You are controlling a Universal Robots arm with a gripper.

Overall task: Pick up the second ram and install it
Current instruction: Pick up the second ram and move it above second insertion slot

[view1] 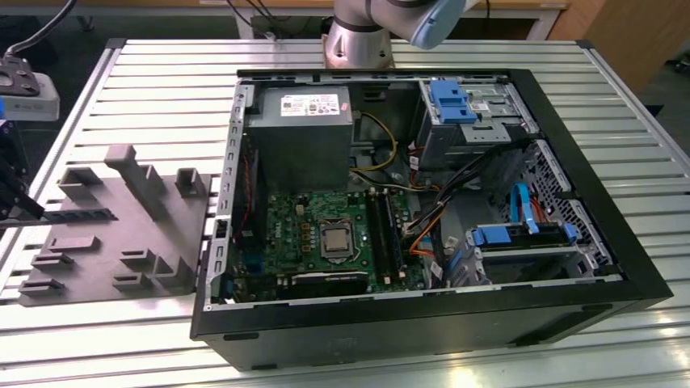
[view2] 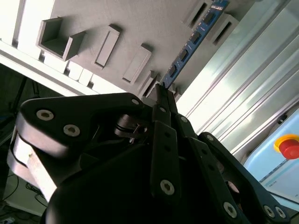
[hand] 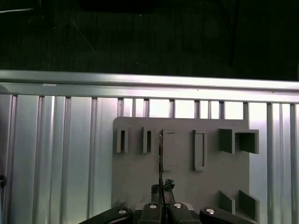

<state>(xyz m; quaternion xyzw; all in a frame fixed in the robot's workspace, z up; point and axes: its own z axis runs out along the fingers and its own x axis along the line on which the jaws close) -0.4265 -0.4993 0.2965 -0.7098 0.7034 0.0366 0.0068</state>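
Second ram point(view2: 191, 44) clamped between the gripper's point(view2: 161, 92) fingertips.

Raised blocks point(hand: 169, 149) of the grey holder point(view1: 119, 242) stood close on both sides of the second ram point(hand: 160, 158) pinched in the jaws. The computer case point(view1: 431, 331) walled the holder's side toward the exterior view's right. Its top was open; loose cables point(view1: 431, 222) crowded the black sockets point(view1: 383, 234). Elsewhere the slatted tabletop point(view1: 161, 73) lay bare.
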